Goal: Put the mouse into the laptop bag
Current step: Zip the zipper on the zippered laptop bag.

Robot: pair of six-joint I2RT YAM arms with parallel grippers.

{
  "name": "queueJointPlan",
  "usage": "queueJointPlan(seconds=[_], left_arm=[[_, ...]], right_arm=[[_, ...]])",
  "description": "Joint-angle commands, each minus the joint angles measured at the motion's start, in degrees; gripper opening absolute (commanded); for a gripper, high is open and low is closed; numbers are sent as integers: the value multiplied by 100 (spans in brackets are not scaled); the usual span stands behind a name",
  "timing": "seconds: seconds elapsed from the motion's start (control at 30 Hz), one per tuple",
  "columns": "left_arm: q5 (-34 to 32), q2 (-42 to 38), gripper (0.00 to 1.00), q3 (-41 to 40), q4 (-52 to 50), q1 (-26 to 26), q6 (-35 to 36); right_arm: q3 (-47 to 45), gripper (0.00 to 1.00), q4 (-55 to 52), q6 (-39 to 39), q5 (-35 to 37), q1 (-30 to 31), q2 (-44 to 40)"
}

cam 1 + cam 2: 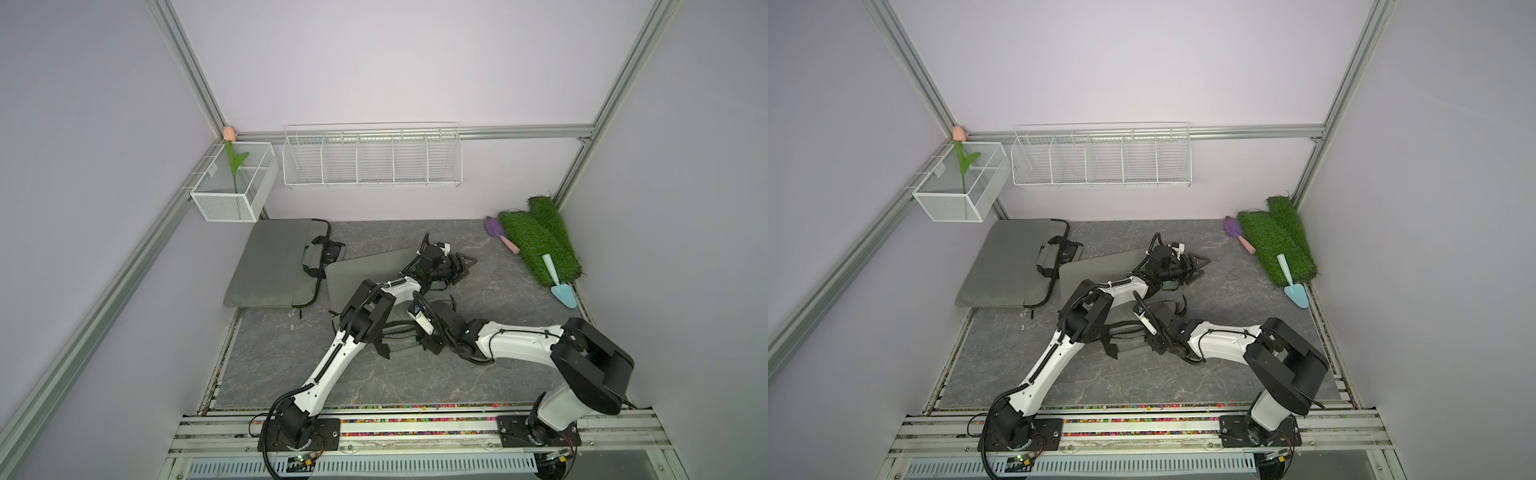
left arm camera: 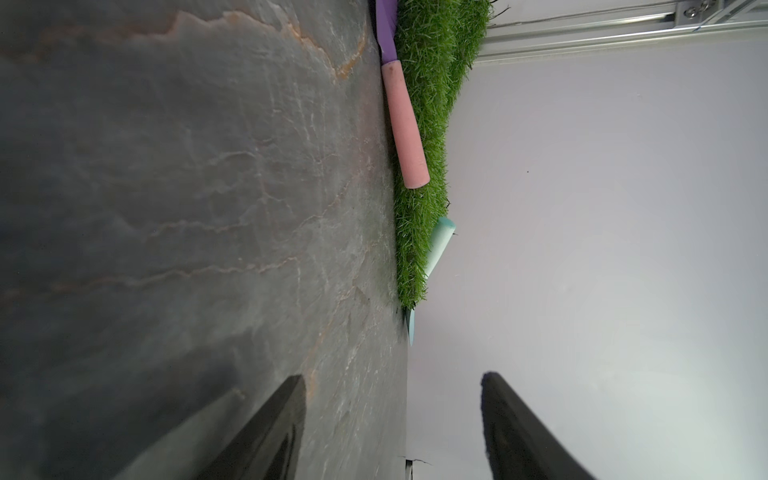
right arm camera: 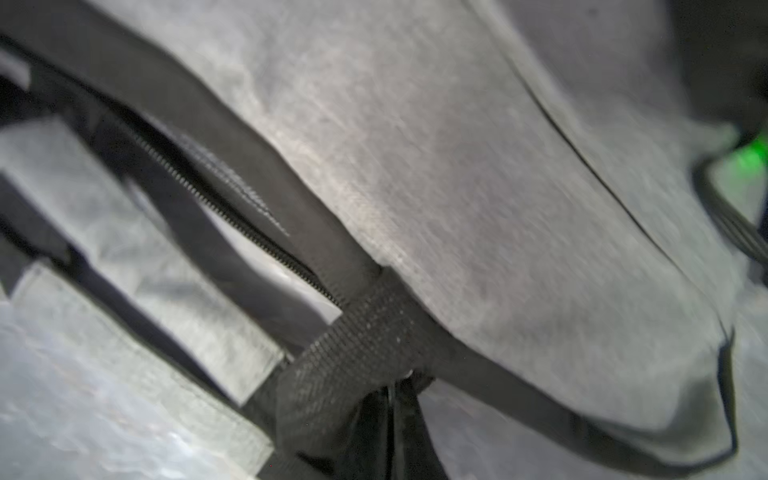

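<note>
Right gripper (image 3: 390, 409): jaws together, clamped on the black strap (image 3: 353, 345) of the laptop bag (image 3: 457, 166). The zip (image 3: 232, 224) beside it gapes. Left gripper (image 2: 392, 376): jaws apart, nothing between them, low over the table (image 2: 166, 166) and facing the artificial grass (image 2: 424, 104). Mouse (image 1: 332, 251): on the table well to the left gripper's left, against the handles of a second grey bag (image 1: 270, 262). It is apart from both grippers.

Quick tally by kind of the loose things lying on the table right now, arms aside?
Grey laptop bags: 2
Black mouse: 1
Garden trowels: 2
Artificial grass rolls: 2
Total: 7
</note>
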Motion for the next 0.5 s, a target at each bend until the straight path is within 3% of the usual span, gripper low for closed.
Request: queueJointPlan(seconds=[0.0,0.1,0.27,0.47], left_arm=[[-10,291,67,-227,-378,122,109],[49,-61,67,-627,-325,177,208],[-152,-1452,73,-1914,-542,447,733],[-117,-2938,81,-2986,-708,703,990]], right_arm=[[238,7,-9,-65,-249,-75,-10],[-38,7,165,120,-534,-516,-427],[-231,7,-72,168,-471,-997,-1060],[-246,7,-215,302,-774,-1553,-1193]])
